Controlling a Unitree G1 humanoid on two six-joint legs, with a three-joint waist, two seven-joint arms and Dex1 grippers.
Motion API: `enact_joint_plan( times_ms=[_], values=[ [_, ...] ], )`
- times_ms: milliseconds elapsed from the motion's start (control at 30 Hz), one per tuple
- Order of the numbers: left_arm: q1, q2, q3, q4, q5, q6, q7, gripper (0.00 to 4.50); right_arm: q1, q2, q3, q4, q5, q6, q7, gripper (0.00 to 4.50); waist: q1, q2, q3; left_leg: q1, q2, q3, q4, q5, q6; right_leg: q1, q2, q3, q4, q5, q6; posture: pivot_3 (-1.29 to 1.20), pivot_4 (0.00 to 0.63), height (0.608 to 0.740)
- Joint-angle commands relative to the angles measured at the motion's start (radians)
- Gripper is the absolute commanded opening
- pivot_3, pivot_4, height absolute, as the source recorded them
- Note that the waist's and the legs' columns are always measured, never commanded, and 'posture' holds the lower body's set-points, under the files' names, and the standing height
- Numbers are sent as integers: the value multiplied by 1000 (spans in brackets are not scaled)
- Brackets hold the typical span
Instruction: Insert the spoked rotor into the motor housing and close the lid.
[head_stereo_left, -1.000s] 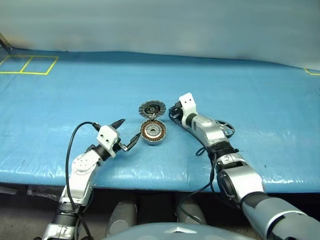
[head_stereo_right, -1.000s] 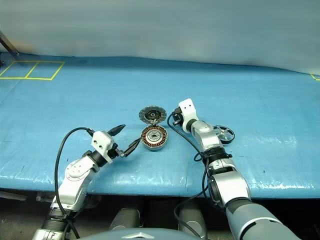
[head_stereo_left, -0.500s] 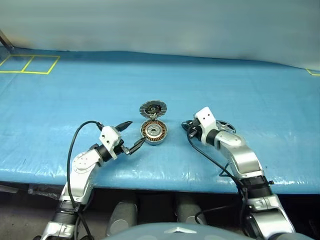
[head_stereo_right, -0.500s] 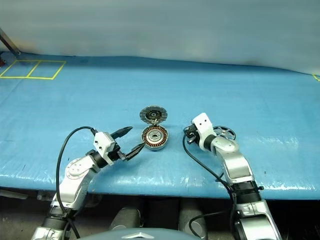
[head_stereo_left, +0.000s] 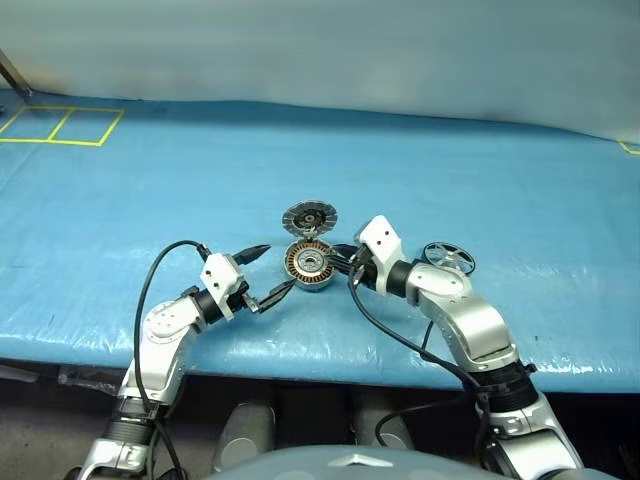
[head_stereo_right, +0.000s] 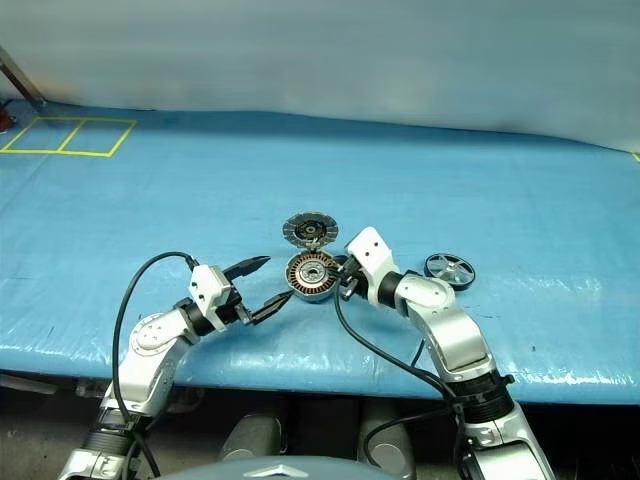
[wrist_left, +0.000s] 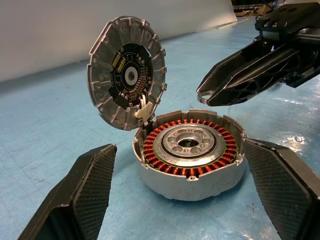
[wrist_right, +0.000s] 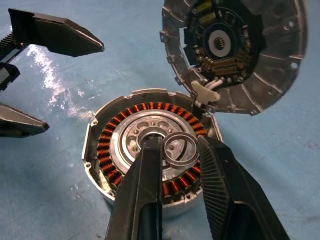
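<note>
Right wrist view: right claw (wrist_right: 181, 150) pinches small ring (wrist_right: 180, 150) over motor housing (wrist_right: 100, 150)

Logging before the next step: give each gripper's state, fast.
Left gripper: open, empty, fingers flanking the round silver motor housing.
Right gripper: shut on a small thin metal ring.
</note>
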Motion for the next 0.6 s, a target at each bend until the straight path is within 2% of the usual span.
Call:
enact_joint_plan(
  times_ms=[33, 600],
  values=[
    [13, 13, -6, -14, 15, -41, -7, 4412, -36, 18, 32, 18, -14, -42, -2, 703, 0, 0, 0, 0, 0, 0, 0, 0, 0, 0, 0, 0, 0, 0, 0, 0, 150, 740],
    [28, -2, -14, 4, 34, -85, 10, 4412, -61, 53, 66, 119, -41, -78, 1, 703, 0, 0, 0, 0, 0, -1, -5, 0, 0, -2, 0, -1, 0, -1, -2, 0, 150, 740]
  ],
)
